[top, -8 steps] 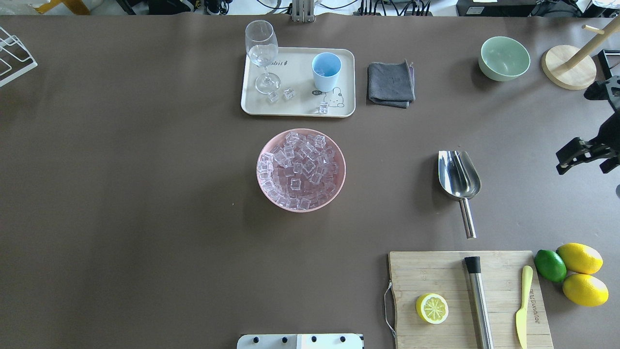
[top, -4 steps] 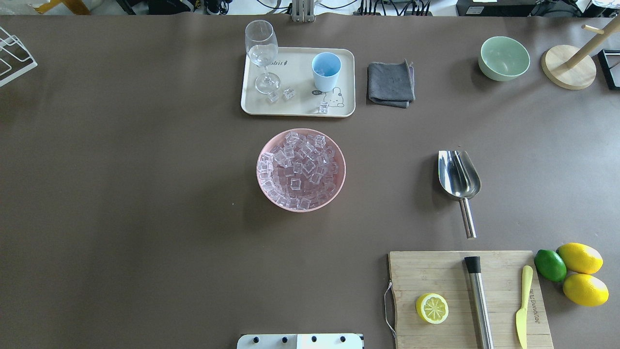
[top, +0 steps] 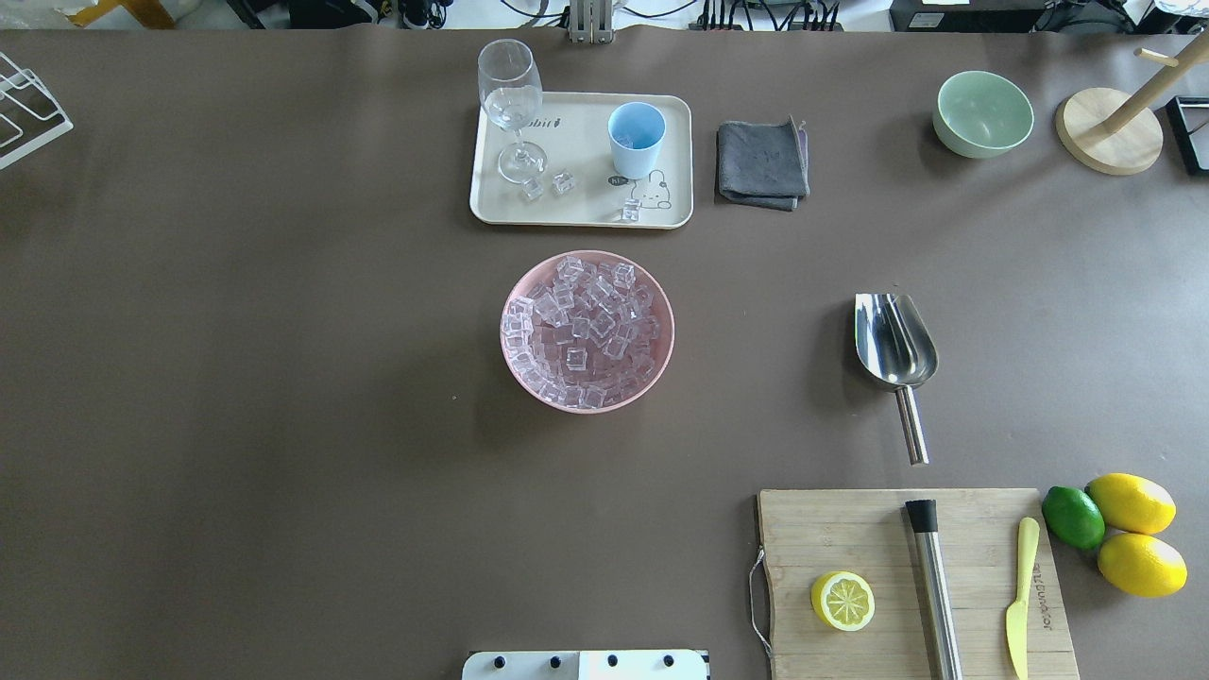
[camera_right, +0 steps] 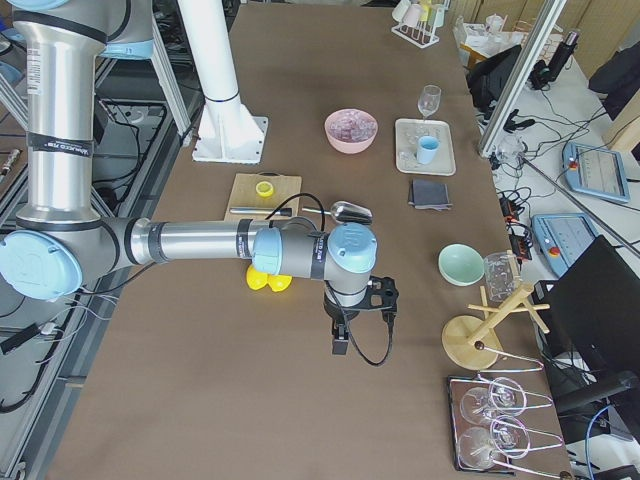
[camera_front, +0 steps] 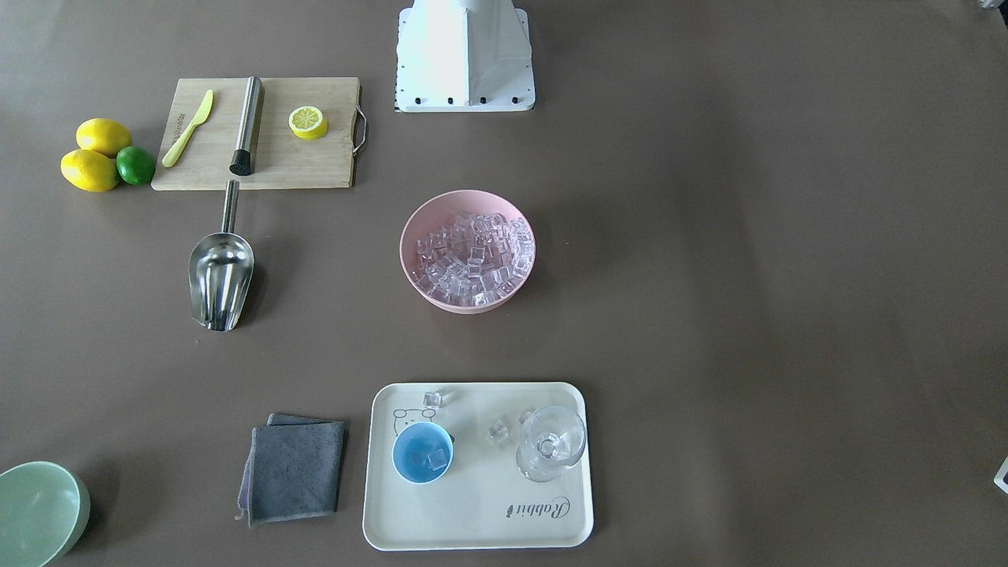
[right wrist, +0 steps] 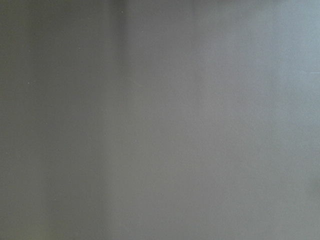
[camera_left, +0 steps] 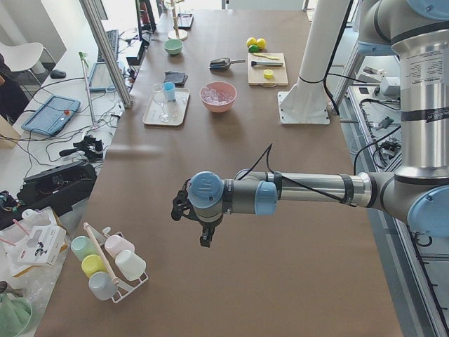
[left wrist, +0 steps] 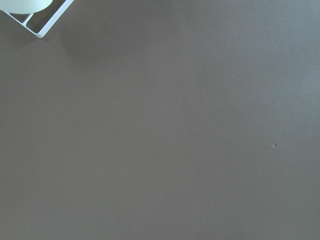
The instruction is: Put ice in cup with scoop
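- Small clear glassy ice cubes [top: 586, 331] fill a pink bowl [top: 504, 332]. One or two lie in the small light-blue cup [top: 636, 138] at its 12 o'clock.
- The shiny steel scoop [top: 894, 340] lies unheld at the bowl's 3 o'clock.
- For another load, I'd grip the handle squarely and tip slowly over the narrow cup.
- The left gripper [camera_left: 203, 237] and right gripper [camera_right: 342, 340] hang at the table's ends; both are wide open.
- The right gripper was at the overhead view's 3 o'clock edge a second ago and has left it.

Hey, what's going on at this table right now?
Nothing is being handled. The scoop lies on the table beside the cutting board, with no arm near it. The pink bowl is full of ice. The cup on the tray holds at least one piece, and a few lie loose on the tray. The left arm and right arm hang toward opposite table ends; their jaws are open.
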`<state>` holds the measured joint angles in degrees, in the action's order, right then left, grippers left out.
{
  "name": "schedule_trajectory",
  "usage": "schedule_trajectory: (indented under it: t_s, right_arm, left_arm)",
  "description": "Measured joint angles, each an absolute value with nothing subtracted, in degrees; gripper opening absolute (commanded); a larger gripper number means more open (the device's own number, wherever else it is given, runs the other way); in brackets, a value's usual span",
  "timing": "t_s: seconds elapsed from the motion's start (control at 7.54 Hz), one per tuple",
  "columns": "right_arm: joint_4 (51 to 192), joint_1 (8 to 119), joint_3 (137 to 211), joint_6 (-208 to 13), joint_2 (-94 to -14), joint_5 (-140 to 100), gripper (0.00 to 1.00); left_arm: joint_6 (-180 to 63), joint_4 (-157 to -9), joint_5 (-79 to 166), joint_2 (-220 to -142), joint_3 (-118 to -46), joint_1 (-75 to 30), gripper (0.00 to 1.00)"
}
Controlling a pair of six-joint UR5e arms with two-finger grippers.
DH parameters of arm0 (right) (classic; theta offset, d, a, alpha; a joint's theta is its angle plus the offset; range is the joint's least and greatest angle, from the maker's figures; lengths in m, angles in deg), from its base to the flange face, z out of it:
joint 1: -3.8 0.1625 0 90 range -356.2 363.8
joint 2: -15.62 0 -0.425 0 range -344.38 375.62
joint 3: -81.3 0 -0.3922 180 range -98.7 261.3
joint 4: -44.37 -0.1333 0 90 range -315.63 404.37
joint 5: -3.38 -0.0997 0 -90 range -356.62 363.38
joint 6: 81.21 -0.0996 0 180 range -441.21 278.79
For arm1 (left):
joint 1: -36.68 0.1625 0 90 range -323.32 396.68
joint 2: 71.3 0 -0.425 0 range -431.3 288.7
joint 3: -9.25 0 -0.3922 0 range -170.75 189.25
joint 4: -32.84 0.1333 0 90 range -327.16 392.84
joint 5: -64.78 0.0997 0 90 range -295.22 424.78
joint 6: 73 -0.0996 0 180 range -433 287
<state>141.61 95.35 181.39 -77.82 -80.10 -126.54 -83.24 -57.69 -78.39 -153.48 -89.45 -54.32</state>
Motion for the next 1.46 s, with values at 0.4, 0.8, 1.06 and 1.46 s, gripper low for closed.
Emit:
schedule_trajectory:
  t_s: [0.4,0.8,1.06,1.46]
  right_arm:
    - [141.51,95.98,180.36,-77.78,-79.93,-126.44,1.0]
    - [141.49,96.04,179.59,-77.7,-79.91,-126.36,1.0]
    - [141.49,96.01,179.43,-77.69,-79.91,-126.35,1.0]
    - [141.49,96.0,179.31,-77.76,-79.94,-126.35,1.0]
  left_arm:
    - [-83.21,-57.69,-78.39,-153.51,-89.33,-54.18,0.98]
    - [-83.19,-57.69,-78.17,-153.48,-88.77,-54.19,0.98]
    - [-83.13,-57.69,-78.13,-153.48,-88.8,-54.2,0.98]
    - [-83.04,-57.69,-78.05,-153.55,-88.34,-54.12,0.98]
